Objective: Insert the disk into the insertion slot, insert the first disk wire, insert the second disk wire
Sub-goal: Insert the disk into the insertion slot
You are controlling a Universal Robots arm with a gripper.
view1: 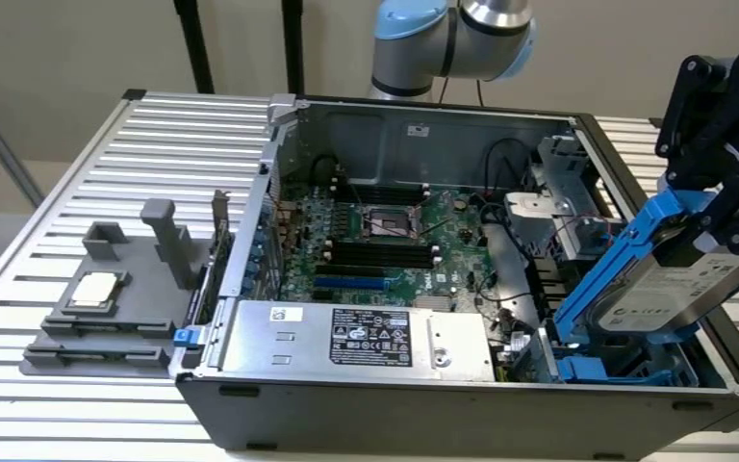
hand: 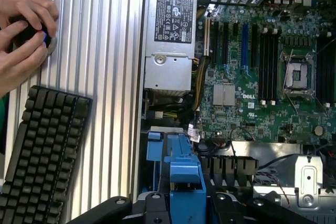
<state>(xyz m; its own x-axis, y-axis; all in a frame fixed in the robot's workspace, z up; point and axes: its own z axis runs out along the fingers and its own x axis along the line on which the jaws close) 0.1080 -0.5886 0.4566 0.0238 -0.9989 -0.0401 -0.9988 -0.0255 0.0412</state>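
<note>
My gripper is shut on the disk, a silver-grey drive with a white label in a bright blue carrier. I hold it tilted, with its lower end down inside the open computer case at the exterior view's right. The lower end sits just over the insertion slot, a dark bay with blue rails. In the wrist view the blue carrier runs out from between my black fingers. I cannot pick out the disk wires among the cables by the bay.
A silver power supply with a black-and-white label lies beside the slot, and the green motherboard lies behind it. A grey fixture carries a small square chip. On the slatted table are a black keyboard and a person's hands.
</note>
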